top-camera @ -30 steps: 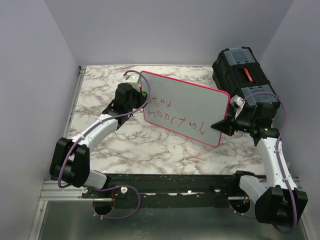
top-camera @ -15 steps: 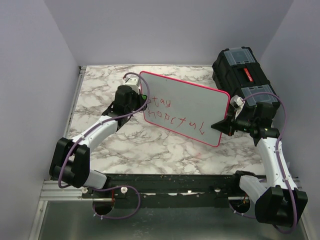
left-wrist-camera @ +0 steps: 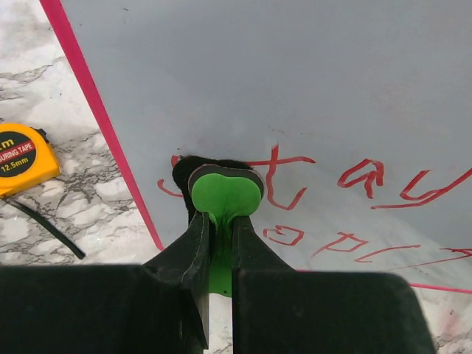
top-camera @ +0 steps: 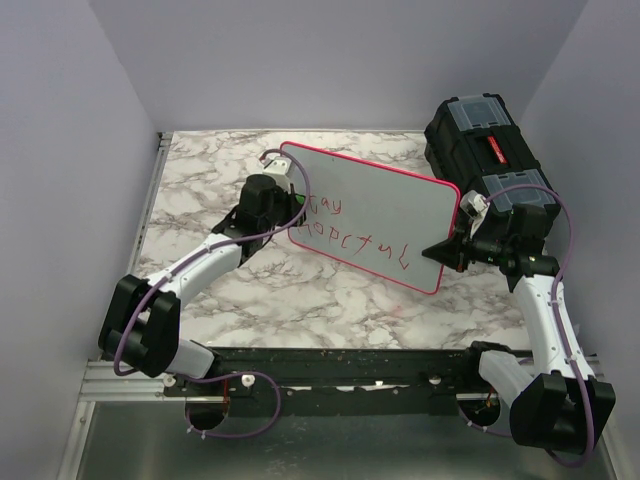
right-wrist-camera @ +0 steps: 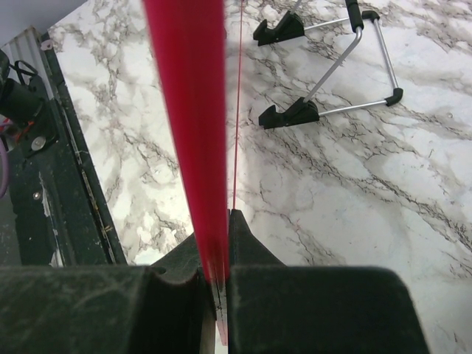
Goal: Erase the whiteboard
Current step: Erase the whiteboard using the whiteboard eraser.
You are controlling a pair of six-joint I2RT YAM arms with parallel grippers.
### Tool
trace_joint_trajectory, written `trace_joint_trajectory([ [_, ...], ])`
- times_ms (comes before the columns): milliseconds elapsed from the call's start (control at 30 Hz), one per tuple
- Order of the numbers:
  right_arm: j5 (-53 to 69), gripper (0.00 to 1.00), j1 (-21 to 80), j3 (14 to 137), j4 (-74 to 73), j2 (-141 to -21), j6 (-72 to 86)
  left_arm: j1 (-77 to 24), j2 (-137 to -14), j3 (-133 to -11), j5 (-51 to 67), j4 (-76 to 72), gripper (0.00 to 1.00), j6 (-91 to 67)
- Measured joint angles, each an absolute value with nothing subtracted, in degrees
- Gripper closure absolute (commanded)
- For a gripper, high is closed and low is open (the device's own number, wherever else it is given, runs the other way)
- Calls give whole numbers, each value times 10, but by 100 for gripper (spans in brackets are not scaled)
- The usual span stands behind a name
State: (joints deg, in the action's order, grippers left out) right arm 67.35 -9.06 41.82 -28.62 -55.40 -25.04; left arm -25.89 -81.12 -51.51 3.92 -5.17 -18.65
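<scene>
The whiteboard (top-camera: pixel 385 200), pink-rimmed with red lettering, stands tilted at the table's middle. My left gripper (top-camera: pixel 296 207) is shut on a green eraser (left-wrist-camera: pixel 225 193), whose black pad presses on the board's left end at the first letters (left-wrist-camera: pixel 284 173). The board's face fills the left wrist view (left-wrist-camera: pixel 295 74). My right gripper (top-camera: pixel 447 249) is shut on the board's right rim, seen edge-on in the right wrist view (right-wrist-camera: pixel 188 110) between the fingers (right-wrist-camera: pixel 251 254).
A black toolbox (top-camera: pixel 485 150) stands at the back right, close behind my right arm. A yellow tape measure (left-wrist-camera: pixel 18 158) lies on the marble left of the board. A wire stand with black feet (right-wrist-camera: pixel 332 70) lies behind the board.
My left gripper has slid right with the eraser onto the board's left end, covering the first letters. The right arm and the board have not moved.
</scene>
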Motion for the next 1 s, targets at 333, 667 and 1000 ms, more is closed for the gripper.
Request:
trace_joint_trajectory([
  [333,674,99,-91,418,-286,-555,-253,-209,-811,-515,39,-50,100,-187],
  [667,674,100,-91,418,-287,-555,-251,-254,-811,-515,38,-50,100,-190],
  [1000,674,100,-91,418,-286,-555,-253,-224,-811,-521,39,-45,100,-194],
])
